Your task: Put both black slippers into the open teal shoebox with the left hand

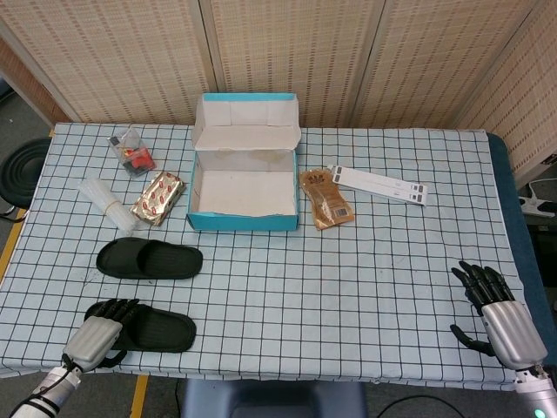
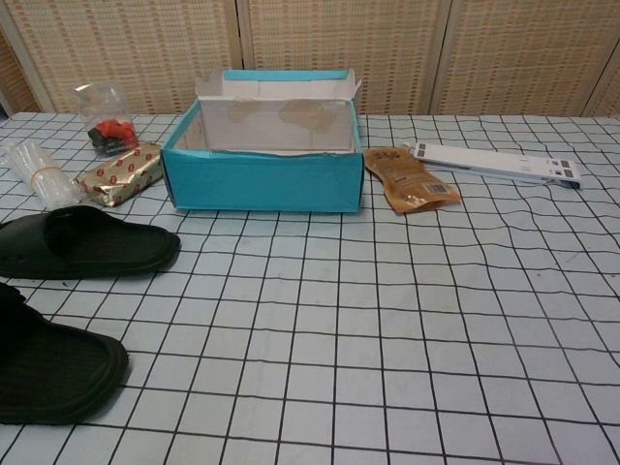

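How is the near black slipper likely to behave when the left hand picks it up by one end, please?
The near slipper looks like moulded foam, so probably light and somewhat bendy; its far end may droop. Lying flat on the table, it shouldn't roll. The left hand sits over its toe end.

A broad bare stretch of the checked desk (image 1: 365, 270) lies between the two slippers at the left and the right edge, open all the way up to the front wall of the teal shoebox (image 1: 243, 221). The far slipper (image 1: 149, 259) lies between the near slipper (image 1: 148, 329) and the shoebox. The gold packet (image 1: 158, 198) crowds the box's left side; the brown pouch (image 1: 325, 198) crowds its right. The box's lid stands upright behind, leaving the top open.
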Action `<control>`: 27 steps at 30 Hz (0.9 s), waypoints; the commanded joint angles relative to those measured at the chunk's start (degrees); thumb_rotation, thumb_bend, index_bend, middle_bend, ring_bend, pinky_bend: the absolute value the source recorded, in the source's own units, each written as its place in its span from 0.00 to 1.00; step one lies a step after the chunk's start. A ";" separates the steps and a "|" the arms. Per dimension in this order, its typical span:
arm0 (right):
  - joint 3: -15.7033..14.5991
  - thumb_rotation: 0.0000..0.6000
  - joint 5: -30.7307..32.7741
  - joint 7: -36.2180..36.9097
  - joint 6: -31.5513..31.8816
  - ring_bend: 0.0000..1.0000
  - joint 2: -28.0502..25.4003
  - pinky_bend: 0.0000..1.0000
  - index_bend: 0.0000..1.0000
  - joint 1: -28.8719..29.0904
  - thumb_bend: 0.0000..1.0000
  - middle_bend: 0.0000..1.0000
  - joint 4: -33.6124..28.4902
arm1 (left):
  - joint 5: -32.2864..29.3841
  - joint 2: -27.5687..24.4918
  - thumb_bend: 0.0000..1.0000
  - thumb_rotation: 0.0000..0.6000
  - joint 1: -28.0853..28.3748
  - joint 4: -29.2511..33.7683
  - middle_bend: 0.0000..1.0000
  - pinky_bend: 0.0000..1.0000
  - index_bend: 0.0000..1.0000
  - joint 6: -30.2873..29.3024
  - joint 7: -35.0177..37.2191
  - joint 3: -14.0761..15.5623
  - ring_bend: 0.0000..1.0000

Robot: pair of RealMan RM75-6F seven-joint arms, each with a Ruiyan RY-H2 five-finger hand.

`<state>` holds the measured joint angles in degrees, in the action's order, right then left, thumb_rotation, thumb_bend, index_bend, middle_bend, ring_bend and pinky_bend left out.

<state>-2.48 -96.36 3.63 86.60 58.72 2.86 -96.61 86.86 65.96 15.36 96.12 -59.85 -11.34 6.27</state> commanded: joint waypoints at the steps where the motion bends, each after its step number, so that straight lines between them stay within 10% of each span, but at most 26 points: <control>1: -0.01 1.00 -0.10 0.09 -0.01 0.00 0.07 0.00 0.00 -0.01 0.15 0.00 0.18 | -1.35 0.37 0.33 1.00 0.76 -0.07 0.00 0.04 0.00 1.50 -1.28 0.04 0.00; 20: -0.13 1.00 0.03 -0.25 -0.91 0.00 0.17 0.00 0.00 0.33 0.15 0.00 0.04 | -5.85 1.76 0.33 1.00 2.38 -0.30 0.00 0.14 0.00 3.89 -5.97 0.44 0.01; 27: -0.18 1.00 0.23 -0.58 -1.35 0.00 0.13 0.00 0.00 0.45 0.15 0.00 -0.10 | -2.34 3.69 0.37 1.00 1.66 -3.13 0.36 0.33 0.24 0.90 -3.20 0.95 0.31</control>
<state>-2.67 -96.14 3.05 85.25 58.86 3.30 -96.70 83.67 69.09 17.29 93.78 -58.16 -15.26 7.01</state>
